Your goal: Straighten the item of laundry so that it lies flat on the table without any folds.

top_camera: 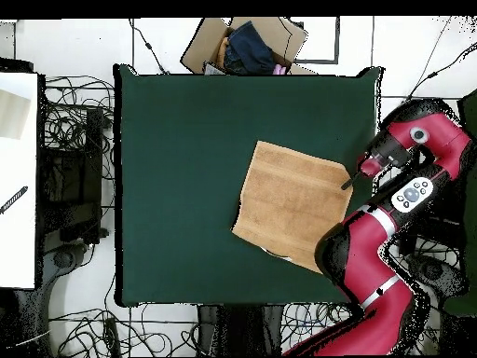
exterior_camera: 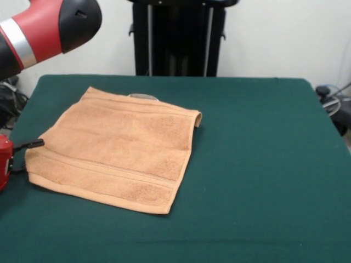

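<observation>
The tool [exterior_camera: 34, 144] shows as a red body with dark fingers at the towel's edge in the front view; whether it is wide or narrow cannot be told. In the overhead view the tool [top_camera: 353, 176] sits at the towel's side nearest the red arm [top_camera: 373, 252]. The towel [exterior_camera: 115, 149] lies spread on the green desk [exterior_camera: 258, 164], toward one side, turned askew to the desk edges. One corner [exterior_camera: 196, 116] is curled up. A cardboard box [top_camera: 244, 45] sits beyond the desk.
</observation>
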Controlling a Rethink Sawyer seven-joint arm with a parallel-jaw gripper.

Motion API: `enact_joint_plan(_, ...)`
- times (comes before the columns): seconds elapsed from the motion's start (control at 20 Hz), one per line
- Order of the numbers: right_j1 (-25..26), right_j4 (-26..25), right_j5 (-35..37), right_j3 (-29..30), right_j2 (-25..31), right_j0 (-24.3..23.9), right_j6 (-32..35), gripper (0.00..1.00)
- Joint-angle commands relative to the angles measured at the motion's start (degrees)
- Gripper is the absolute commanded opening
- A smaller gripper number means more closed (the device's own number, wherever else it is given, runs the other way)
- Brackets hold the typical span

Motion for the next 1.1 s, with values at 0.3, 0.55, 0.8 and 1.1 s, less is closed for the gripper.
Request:
enact_joint_plan(0.3,5.09,-4.35,-30.99,-5.47,-9.62,4.14,-4.19,1.00)
enact_joint_plan(0.55,4.71,-4.16,-30.67,-5.19,-10.72,4.36,-2.50,1.00)
enact_joint_plan(0.8,4.61,-3.75,-31.41,-4.88,-11.93,4.26,-4.10,1.00)
enact_joint_plan(1.1,3.99,-3.66,-32.08,-4.37,-13.74,4.80,-2.49,1.00)
